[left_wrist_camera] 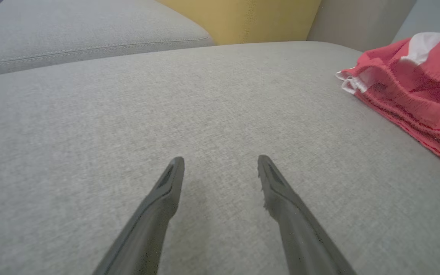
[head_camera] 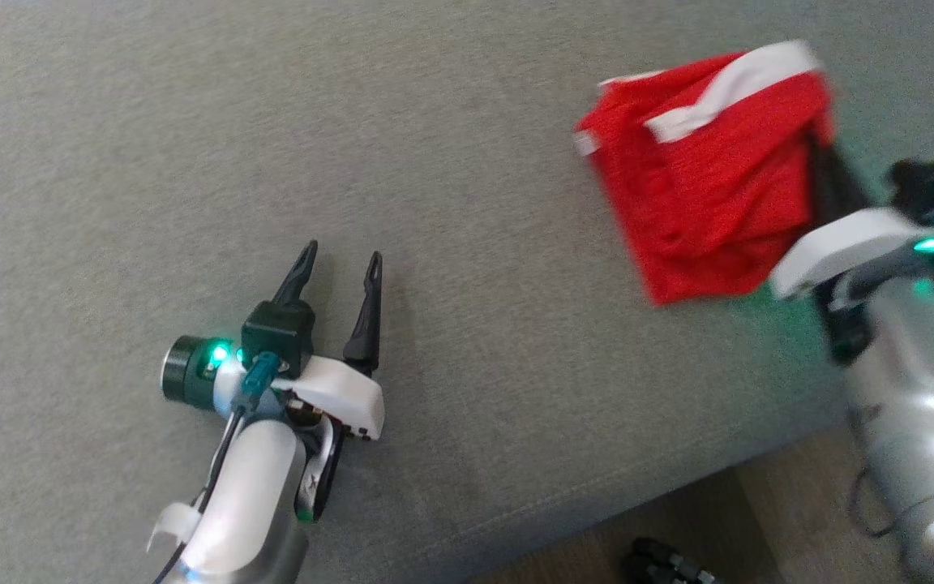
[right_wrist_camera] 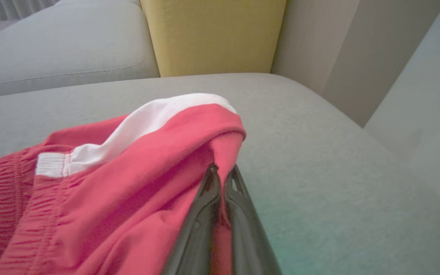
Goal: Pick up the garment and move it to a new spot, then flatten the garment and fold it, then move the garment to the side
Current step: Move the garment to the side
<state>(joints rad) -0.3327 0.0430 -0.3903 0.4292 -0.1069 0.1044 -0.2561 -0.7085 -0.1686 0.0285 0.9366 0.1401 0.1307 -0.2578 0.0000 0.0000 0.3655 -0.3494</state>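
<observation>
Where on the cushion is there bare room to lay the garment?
Free: the wide cushion stretch between the left gripper and the garment, and the patch ahead of that gripper up to the yellow panel. Crowded: the right side, where the right gripper pinches the bunched garment.

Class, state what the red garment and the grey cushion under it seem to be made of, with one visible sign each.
The garment: probably synthetic knit, matt red with white bands; it drapes in soft folds, gathered at one edge. The cushion: likely woven upholstery cloth, matt grey; fine flecked weave shows.
</observation>
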